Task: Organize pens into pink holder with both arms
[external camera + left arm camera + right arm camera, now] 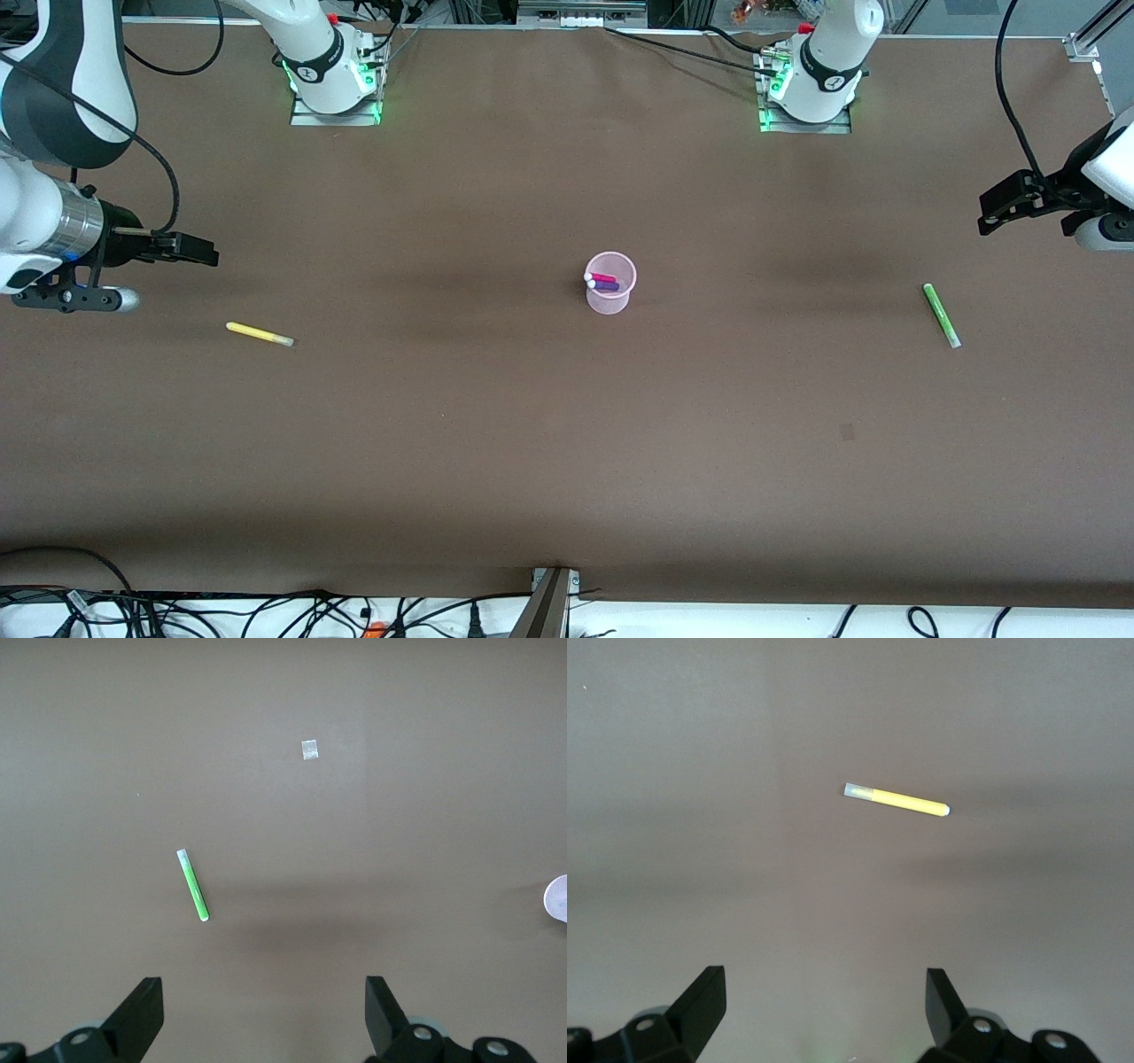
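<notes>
The pink holder (610, 283) stands upright at the table's middle, with a magenta pen (604, 278) and a purple pen (605, 286) inside it. A yellow pen (259, 334) (897, 799) lies flat toward the right arm's end of the table. A green pen (941, 315) (193, 885) lies flat toward the left arm's end. My right gripper (197, 249) (824, 1001) hangs open and empty in the air near the yellow pen. My left gripper (999, 210) (264, 1005) hangs open and empty near the green pen. An edge of the holder (557, 898) shows in the left wrist view.
Brown table surface (567, 443) all around. A small pale square patch (309, 750) (847, 432) sits on the table, nearer the front camera than the green pen. Arm bases (335, 80) (811, 84) stand along the table's back edge; cables (266, 616) run along the front edge.
</notes>
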`<state>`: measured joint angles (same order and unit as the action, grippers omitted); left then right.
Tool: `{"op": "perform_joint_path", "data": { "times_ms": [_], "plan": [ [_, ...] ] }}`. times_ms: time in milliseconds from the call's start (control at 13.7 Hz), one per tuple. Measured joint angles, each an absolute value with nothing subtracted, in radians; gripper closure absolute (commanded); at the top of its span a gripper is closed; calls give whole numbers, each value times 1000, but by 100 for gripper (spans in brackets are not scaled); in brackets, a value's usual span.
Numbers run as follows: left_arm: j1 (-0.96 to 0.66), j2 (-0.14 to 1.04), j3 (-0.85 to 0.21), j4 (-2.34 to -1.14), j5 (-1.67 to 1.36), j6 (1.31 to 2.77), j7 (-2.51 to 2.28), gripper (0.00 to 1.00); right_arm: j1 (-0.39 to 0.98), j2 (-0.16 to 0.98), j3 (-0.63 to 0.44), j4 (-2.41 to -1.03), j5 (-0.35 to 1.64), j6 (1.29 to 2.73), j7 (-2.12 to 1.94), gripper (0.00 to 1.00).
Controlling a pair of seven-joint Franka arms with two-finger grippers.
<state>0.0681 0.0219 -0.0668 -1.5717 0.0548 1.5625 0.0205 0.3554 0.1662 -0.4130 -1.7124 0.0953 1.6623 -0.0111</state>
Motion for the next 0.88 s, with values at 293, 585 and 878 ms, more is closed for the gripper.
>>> {"op": "perform_joint_path", "data": {
  "times_ms": [293, 585, 878],
  "plan": [
    [68, 22, -67, -1572, 55, 1563, 20, 0, 129, 156, -188, -1690, 48, 1668, -7, 1],
    [68, 23, -67, -1572, 55, 1563, 20, 0, -22, 136, -24, -1686, 32, 1667, -5, 1],
    [68, 23, -67, -1570, 55, 1563, 20, 0, -31, 132, -14, -1686, 32, 1668, 5, 1]
  ]
}}
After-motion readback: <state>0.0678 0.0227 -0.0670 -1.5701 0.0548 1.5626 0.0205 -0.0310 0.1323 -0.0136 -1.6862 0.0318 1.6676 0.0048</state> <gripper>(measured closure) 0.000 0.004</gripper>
